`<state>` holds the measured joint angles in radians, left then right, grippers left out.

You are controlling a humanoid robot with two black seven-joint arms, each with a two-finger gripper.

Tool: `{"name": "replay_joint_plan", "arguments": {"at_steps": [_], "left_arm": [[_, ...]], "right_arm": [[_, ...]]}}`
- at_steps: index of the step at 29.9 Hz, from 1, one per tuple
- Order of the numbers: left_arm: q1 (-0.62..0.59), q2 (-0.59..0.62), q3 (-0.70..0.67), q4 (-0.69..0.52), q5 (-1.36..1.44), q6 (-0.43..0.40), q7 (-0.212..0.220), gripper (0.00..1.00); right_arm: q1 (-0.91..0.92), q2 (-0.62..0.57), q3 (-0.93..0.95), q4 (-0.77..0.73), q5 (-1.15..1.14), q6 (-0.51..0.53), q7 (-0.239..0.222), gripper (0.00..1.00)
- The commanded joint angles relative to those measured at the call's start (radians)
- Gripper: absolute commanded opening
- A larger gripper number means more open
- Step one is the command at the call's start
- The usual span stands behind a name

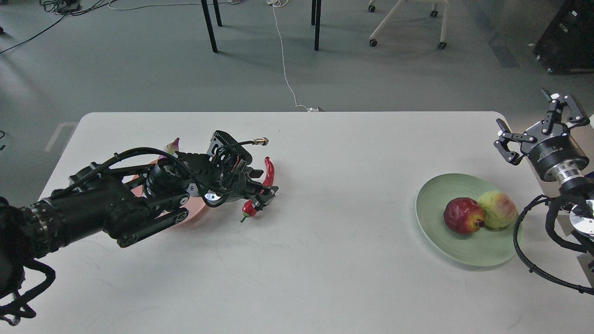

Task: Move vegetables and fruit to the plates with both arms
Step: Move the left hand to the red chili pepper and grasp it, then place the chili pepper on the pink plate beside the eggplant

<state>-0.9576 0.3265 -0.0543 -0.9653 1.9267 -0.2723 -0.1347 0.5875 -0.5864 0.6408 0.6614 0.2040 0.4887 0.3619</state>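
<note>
The red chili pepper (268,168) lies on the white table just right of the pale pink plate (197,212). My left gripper (264,194) is down over the chili's middle, open, with a finger on either side of it. The purple eggplant lies on the pink plate, mostly hidden behind my left arm; only its cap (172,146) shows. The dark red fruit (463,215) and the yellow-green fruit (497,209) sit side by side on the pale green plate (431,222). My right gripper (529,116) is open and empty, raised at the table's right edge.
The table's far edge (287,112) runs behind the plates. Beyond it, on the floor, are dark table legs (209,25), a white cable (284,65) and a wheeled chair base (403,23). My right arm's cable loop (522,241) hangs over the green plate's right rim.
</note>
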Motion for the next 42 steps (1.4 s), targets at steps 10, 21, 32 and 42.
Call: {"name": "replay_joint_plan", "arguments": {"at_steps": [10, 21, 32, 42], "left_arm": [[0.054, 0.002, -0.007, 0.005, -0.003, 0.015, -0.003, 0.28], [0.034, 0.192, -0.048, -0.212, -0.015, 0.015, -0.002, 0.14], [0.141, 0.508, -0.116, -0.346, -0.015, 0.015, -0.002, 0.21], [0.188, 0.497, -0.168, -0.345, -0.017, 0.016, 0.001, 0.83]], "right_arm": [[-0.002, 0.002, -0.004, 0.0, -0.008, 0.0, 0.0, 0.99], [-0.002, 0.0, -0.004, -0.005, -0.009, 0.0, 0.0, 0.99], [0.0, 0.0, -0.004, 0.0, -0.009, 0.0, 0.0, 0.99], [0.0, 0.0, -0.003, -0.002, -0.011, 0.0, 0.0, 0.99]]}}
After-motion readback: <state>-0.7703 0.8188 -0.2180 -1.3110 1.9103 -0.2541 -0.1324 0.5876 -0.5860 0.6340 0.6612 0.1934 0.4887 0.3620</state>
